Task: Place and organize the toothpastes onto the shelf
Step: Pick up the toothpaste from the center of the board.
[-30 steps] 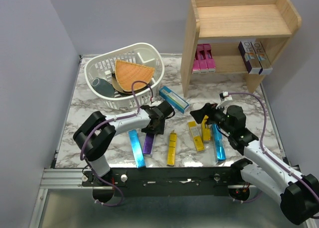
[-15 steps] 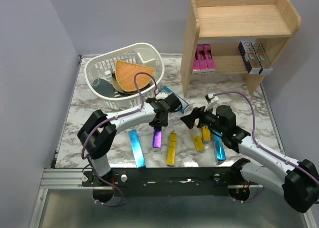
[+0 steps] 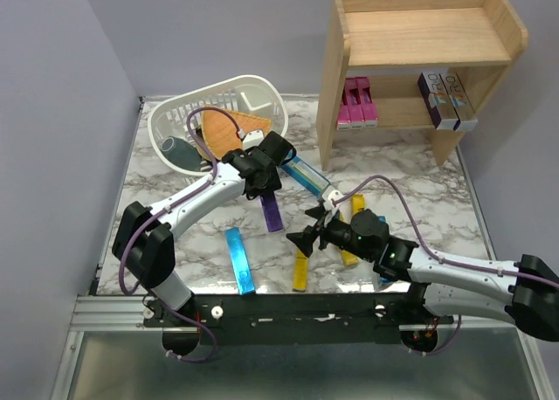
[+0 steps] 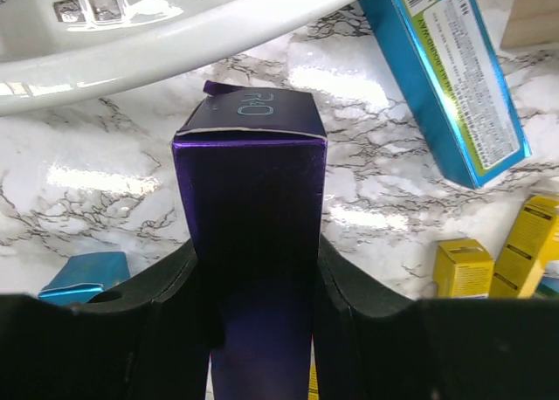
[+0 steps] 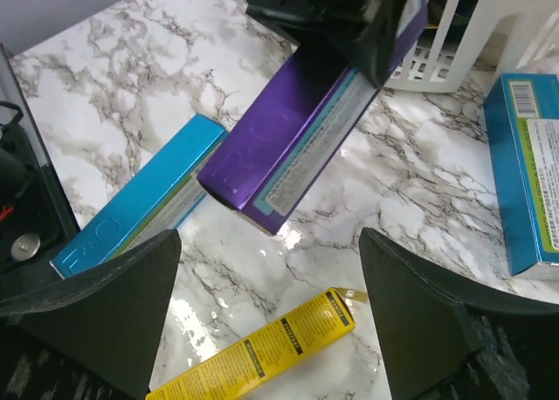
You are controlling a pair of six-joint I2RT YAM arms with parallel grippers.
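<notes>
My left gripper (image 3: 266, 171) is shut on a purple toothpaste carton (image 3: 272, 212) and holds it tilted above the table; it fills the left wrist view (image 4: 251, 182) and shows in the right wrist view (image 5: 288, 134). My right gripper (image 3: 307, 237) is open and empty, high over a yellow carton (image 3: 300, 269), which lies between its jaws in the right wrist view (image 5: 262, 352). A blue carton (image 3: 238, 260) lies at front left, another (image 3: 306, 175) by the basket. The wooden shelf (image 3: 419, 59) holds pink cartons (image 3: 356, 103) and purple-silver cartons (image 3: 447, 99) on its lower tier.
A white slotted basket (image 3: 175, 125) with an orange wedge (image 3: 229, 125) and grey items stands at back left. More yellow cartons (image 3: 349, 234) lie under the right arm. The shelf's top tier holds nothing.
My left gripper has lifted the purple carton off the table and moved back toward the basket. My right arm has swung left, over the yellow carton.
</notes>
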